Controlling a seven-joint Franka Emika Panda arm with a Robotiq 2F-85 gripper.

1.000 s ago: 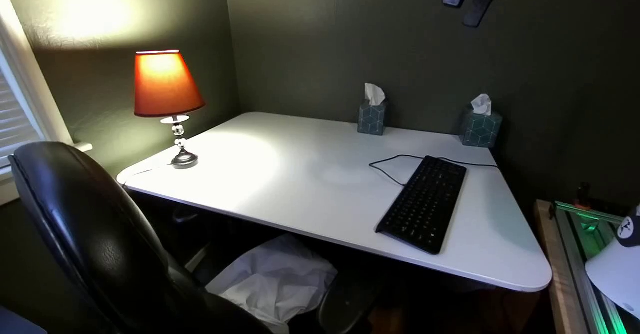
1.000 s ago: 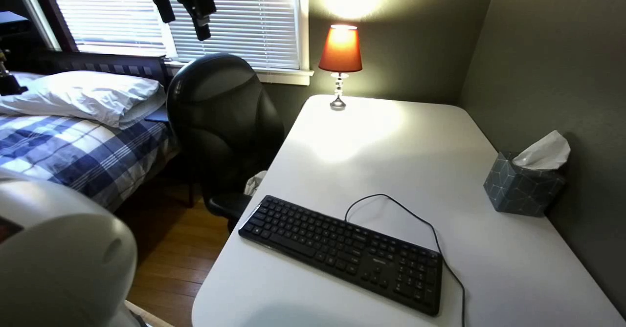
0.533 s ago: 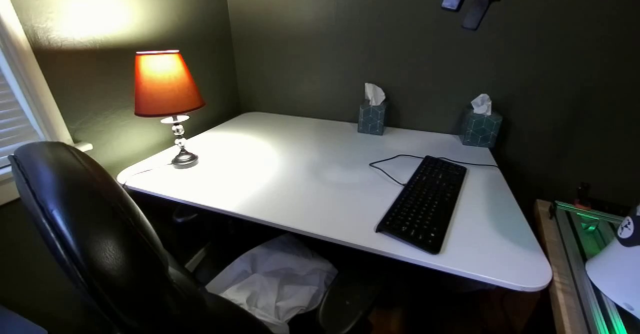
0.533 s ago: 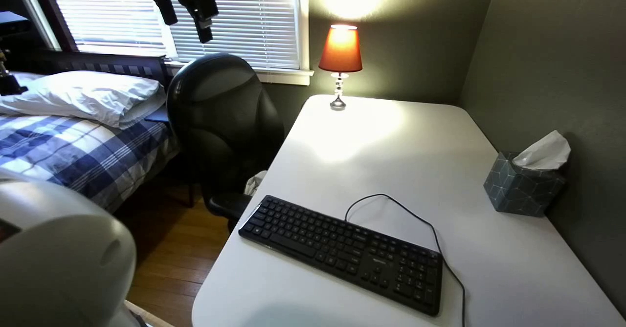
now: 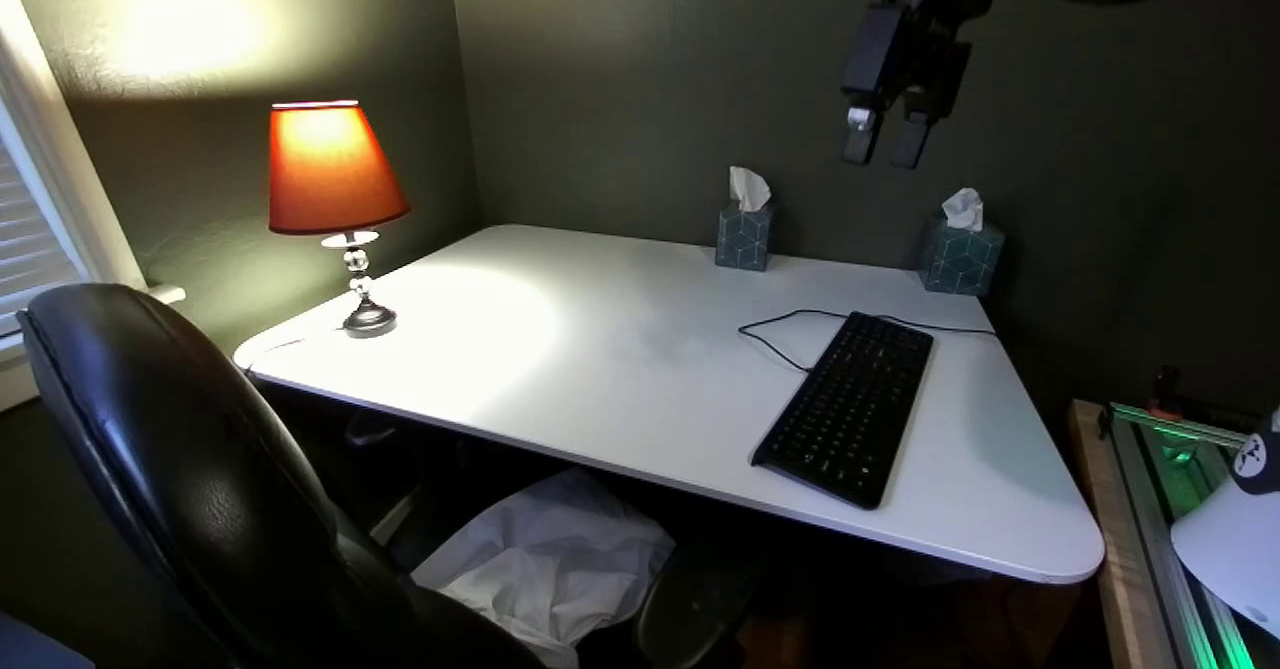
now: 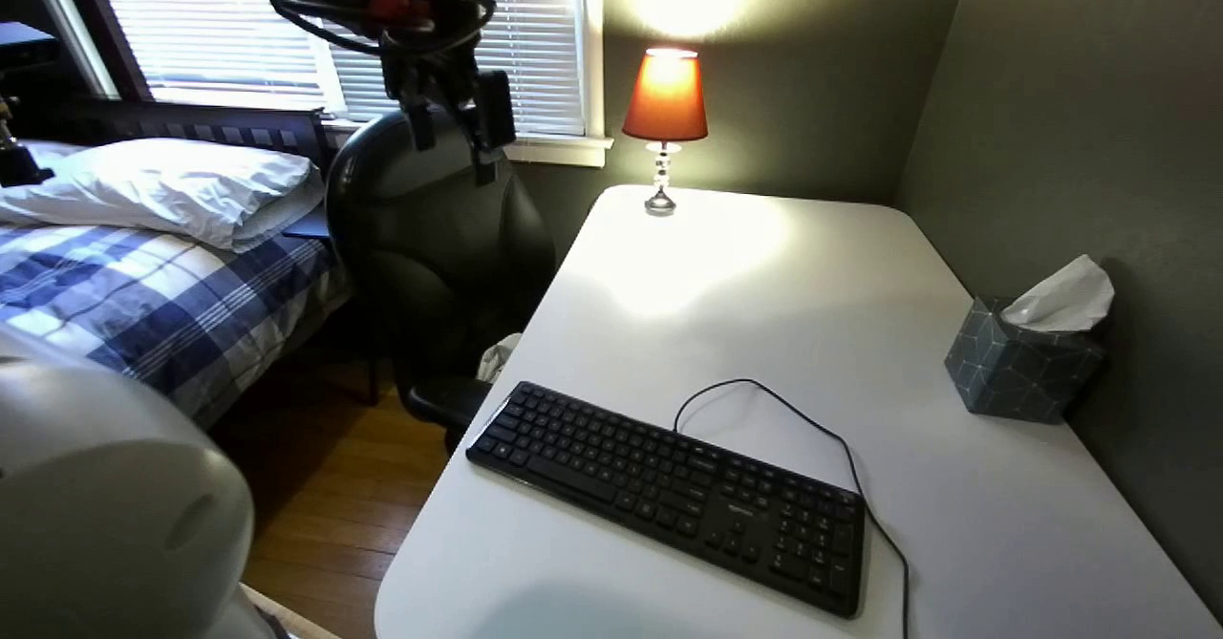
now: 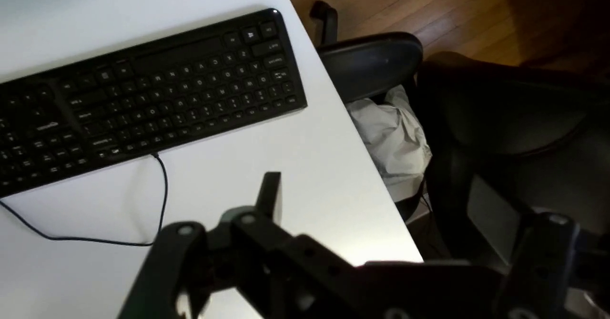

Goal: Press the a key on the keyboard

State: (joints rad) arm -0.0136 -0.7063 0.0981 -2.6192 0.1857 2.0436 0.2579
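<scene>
In midair, well apart from the keyboard (image 5: 850, 409), the gripper (image 5: 883, 152) hangs; fingers (image 7: 268, 192) spread wide.

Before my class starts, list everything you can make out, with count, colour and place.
Desk: 1, white, mid-scene.
Keyboard: 1, black, on desk.
Cable: 1, black, from keyboard.
Lamp: 1, orange-red shade, on desk.
Walls: at least 2, dark green-grey, behind desk.
Tissue boxes: 2, blue-grey, on desk by wall.
Chair: 1, black, beside desk.
Bag or cloth: 1, white, seen between desk edge and chair back.
Window: at least 1, white blinds, behind chair.
Bed: 1, blue-and-white cover, near window.
Pillow: at least 1, white, on bed.
Floor: 1, brown wood, below.
Ledge: 1, brown wood, beside desk.
Metal rails: at least 2, grey, beside ledge.
Gripper: 1, black, open, in the air.
Arm: 1, partly white, beside desk.
</scene>
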